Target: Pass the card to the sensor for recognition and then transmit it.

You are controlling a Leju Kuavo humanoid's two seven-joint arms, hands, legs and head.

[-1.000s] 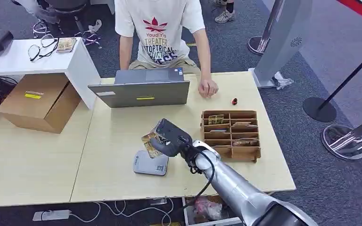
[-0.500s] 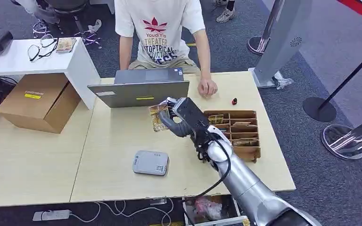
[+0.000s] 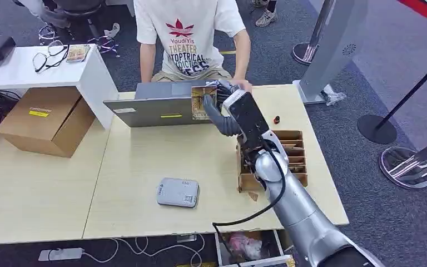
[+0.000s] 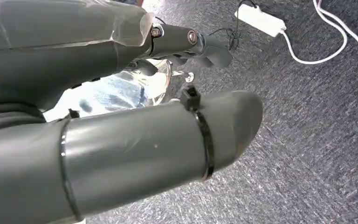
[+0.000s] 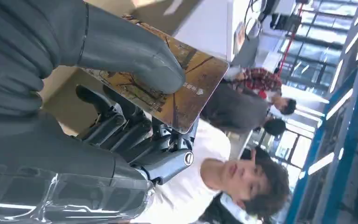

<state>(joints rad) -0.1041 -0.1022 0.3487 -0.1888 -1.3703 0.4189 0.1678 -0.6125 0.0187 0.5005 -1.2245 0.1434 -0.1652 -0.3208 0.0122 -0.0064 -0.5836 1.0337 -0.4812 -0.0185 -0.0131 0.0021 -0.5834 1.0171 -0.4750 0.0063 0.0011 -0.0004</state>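
Right hand [image 3: 231,111] (card [image 3: 203,102] pinched) over laptop [image 3: 167,105] edge

Bright, even indoor light throughout; wrist views soft, with window glare

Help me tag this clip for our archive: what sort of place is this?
Probably an office or exhibition hall set up for a demo: carpeted floor, stanchion barriers, a person at a laptop on a wooden table, and a wooden card organizer.

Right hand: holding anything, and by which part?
The right hand holds the card, thumb pressed on its face, fingers behind; one end sticks out.
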